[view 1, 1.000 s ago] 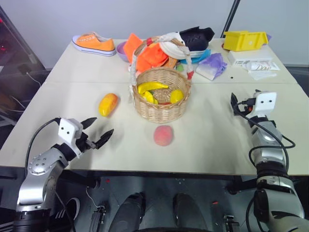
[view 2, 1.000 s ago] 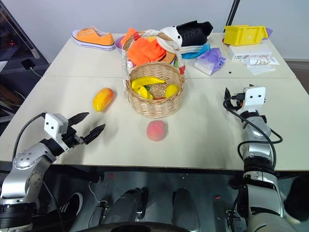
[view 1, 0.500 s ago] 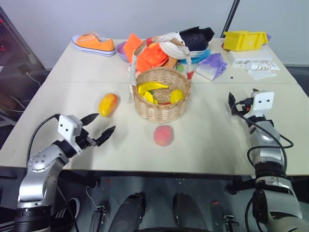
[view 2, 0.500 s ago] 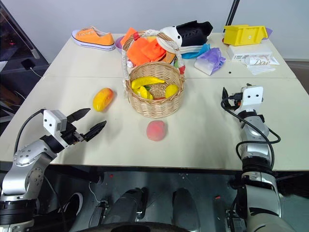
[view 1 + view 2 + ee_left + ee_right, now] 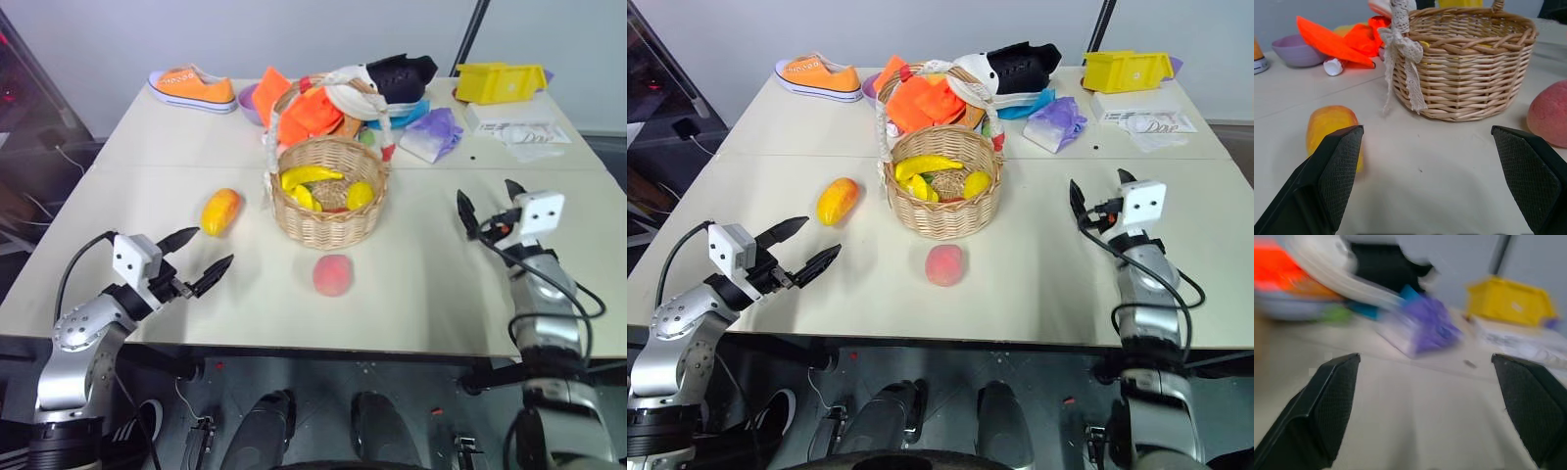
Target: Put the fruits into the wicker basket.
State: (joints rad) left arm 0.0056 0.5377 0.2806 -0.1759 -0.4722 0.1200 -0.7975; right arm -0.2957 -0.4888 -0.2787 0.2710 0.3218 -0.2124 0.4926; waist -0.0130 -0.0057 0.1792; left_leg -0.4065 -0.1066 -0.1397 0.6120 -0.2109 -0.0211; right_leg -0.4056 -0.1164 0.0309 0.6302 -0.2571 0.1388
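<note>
The mango (image 5: pixel 219 211) lies on the counter (image 5: pixel 431 284) left of the wicker basket (image 5: pixel 328 201); the peach (image 5: pixel 333 274) sits just in front of the basket. Both look smooth, rounded and probably bruisable, so a gentle hold across the middle seems best. The left gripper (image 5: pixel 194 262) and right gripper (image 5: pixel 487 201) have their fingers spread apart, holding nothing.

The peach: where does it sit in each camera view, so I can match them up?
Left eye view: peach on the table, just in front of the wicker basket.
Right eye view: peach, same spot before the basket.
Left wrist view: peach at the frame edge, beside the basket.
Right wrist view: not in it.
Shared landmark: the wicker basket.
</note>
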